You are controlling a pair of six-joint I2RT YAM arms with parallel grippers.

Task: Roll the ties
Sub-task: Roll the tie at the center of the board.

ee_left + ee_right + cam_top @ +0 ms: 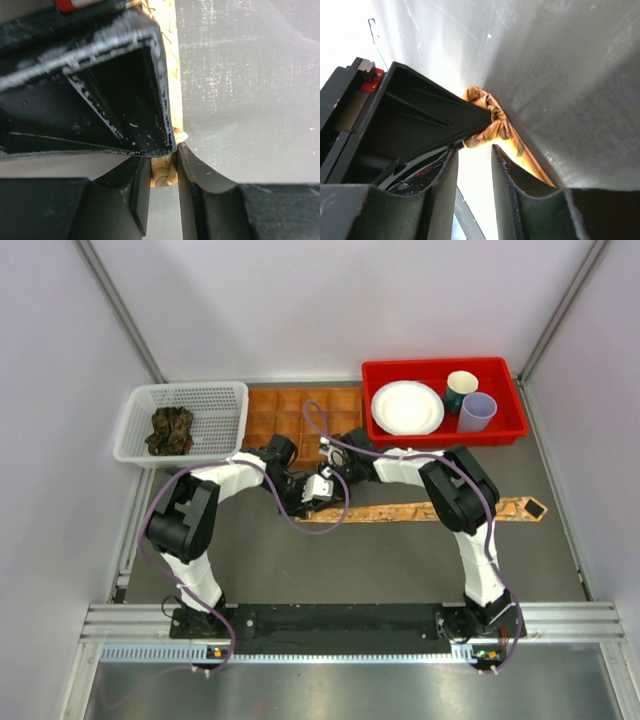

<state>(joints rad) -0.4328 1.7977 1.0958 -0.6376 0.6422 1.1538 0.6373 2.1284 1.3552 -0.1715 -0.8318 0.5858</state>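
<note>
The tan-orange tie (430, 510) lies flat across the middle of the table, its wide pointed end at the right. Both grippers meet at its narrow left end. My left gripper (300, 495) is shut on that end; in the left wrist view the speckled fabric (164, 175) fills the gap between the jaws of my left gripper (164, 167). My right gripper (322, 485) is narrowly open right beside it. In the right wrist view the bunched tie end (495, 127) sits just past the tips of my right gripper (474, 150), and the gap between the jaws is empty. Dark green-brown ties (170, 430) lie bundled in a basket.
A white mesh basket (215, 400) stands at the back left. The brown compartment tray (285, 415) is behind the grippers. A red bin (505, 430) at the back right holds a white plate (407, 407) and two cups (470, 400). Walls close in left and right.
</note>
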